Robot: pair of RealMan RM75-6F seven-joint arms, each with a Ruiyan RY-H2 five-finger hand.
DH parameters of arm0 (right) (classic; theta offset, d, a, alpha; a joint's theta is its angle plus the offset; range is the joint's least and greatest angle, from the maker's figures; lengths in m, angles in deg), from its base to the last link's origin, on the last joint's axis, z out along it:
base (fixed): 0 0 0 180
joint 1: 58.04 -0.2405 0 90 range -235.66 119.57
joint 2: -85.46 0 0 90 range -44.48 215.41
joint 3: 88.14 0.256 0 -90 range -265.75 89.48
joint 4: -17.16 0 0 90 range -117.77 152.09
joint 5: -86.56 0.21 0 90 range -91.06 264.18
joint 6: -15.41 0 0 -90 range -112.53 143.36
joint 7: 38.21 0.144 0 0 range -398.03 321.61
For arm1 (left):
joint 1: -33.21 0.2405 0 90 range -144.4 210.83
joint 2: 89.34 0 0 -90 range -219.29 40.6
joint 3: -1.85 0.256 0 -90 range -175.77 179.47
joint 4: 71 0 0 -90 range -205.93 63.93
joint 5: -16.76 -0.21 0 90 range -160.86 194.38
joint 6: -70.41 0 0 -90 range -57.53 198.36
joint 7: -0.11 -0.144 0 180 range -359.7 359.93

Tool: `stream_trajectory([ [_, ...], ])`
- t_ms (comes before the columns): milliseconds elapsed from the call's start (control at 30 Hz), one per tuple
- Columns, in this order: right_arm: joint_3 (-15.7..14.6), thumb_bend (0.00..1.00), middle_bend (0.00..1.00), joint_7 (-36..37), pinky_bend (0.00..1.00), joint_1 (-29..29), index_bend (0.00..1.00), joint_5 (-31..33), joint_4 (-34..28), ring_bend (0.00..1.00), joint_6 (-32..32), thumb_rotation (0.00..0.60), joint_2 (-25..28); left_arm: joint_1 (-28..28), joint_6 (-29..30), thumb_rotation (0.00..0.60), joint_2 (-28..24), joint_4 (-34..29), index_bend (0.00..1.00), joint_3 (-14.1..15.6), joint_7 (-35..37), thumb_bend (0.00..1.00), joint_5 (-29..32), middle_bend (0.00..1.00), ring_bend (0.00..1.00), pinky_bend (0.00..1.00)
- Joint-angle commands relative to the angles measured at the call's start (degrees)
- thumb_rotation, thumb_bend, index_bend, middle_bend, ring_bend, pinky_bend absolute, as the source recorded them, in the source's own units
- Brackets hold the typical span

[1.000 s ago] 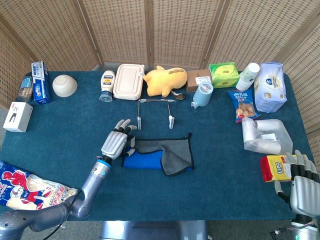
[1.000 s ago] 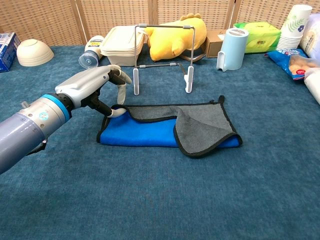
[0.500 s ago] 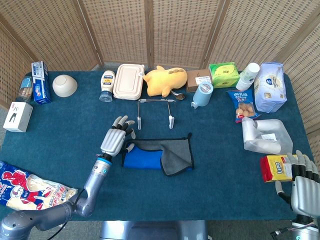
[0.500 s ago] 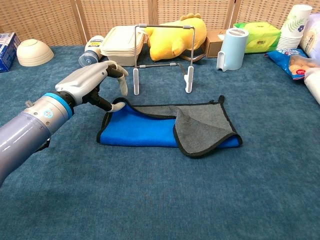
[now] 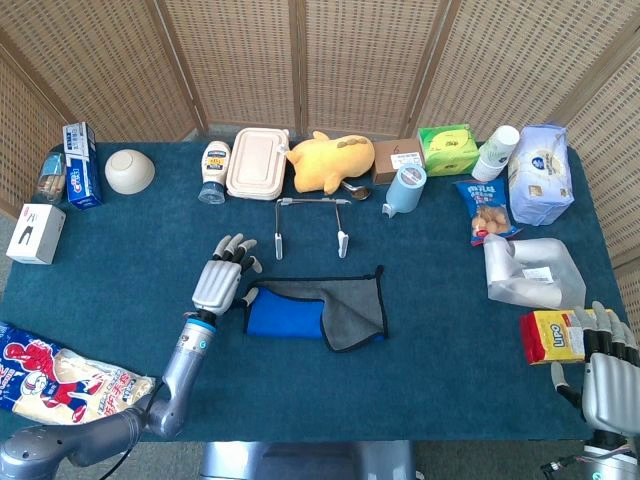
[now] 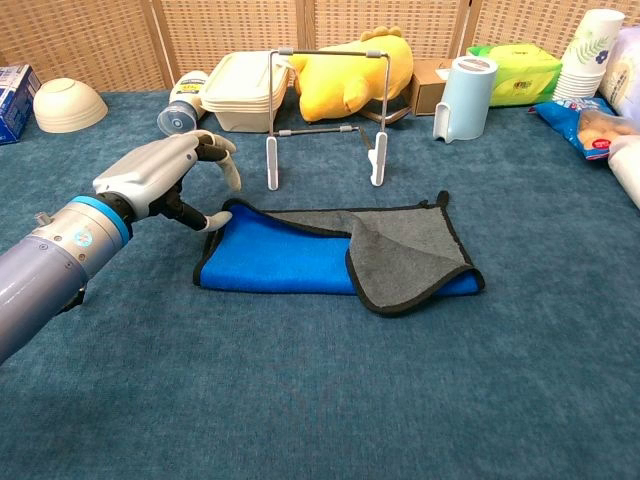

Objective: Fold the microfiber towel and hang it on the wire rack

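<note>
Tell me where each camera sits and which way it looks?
Head view: up high, looking down on the whole blue table; shows the left robot hand with its arm, and the right robot hand at the bottom right corner.
Chest view: low at the table's near edge, looking across toward the wicker screen; shows only the left robot hand and forearm.
Both share: the microfiber towel, wire rack, yellow plush toy.
</note>
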Motion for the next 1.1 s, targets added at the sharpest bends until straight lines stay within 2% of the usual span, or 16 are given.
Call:
stream_trajectory([
  [33,0.0,0.31,0.05,0.0,0.0,0.0,0.1,-0.1,0.0,0.0,0.0,0.6,0.0,0.0,0.3,0.6,0.2,0.4,0.4,-0.3,-0.5,0.41,0.2,0.16,0.0,0.0],
  [500,-0.3,0.31,0.05,0.0,0.0,0.6,0.1,-0.6,-0.6,0.0,-0.9,0.6,0.4,-1.0,-0.2,0.6,1.1,2.3,0.36,-1.8,-3.9,0.41,1.8,0.13,0.0,0.0],
  [767,-0.3,0.31,0.05,0.7,0.0,0.0,0.1,-1.5,-1.1,0.0,0.1,0.6,0.8,2.6,1.5,0.6,-6.8,-10.9,0.31,0.3,-4.6,0.41,1.2,0.12,0.0,0.0],
  [933,0.2,0.31,0.05,1.8,0.0,-1.6,0.1,-1.5,-1.6,0.0,2.7,0.6,1.9,6.4,2.8,0.6,-15.1,-23.0,0.27,2.4,-6.5,0.41,1.7,0.11,0.0,0.0],
  [1100,0.7,0.31,0.05,2.2,0.0,-3.6,0.11,-1.5,-2.2,0.0,5.6,0.6,2.6,9.3,4.7,0.6,-22.0,-31.6,0.24,4.3,-7.2,0.41,1.1,0.09,0.0,0.0],
])
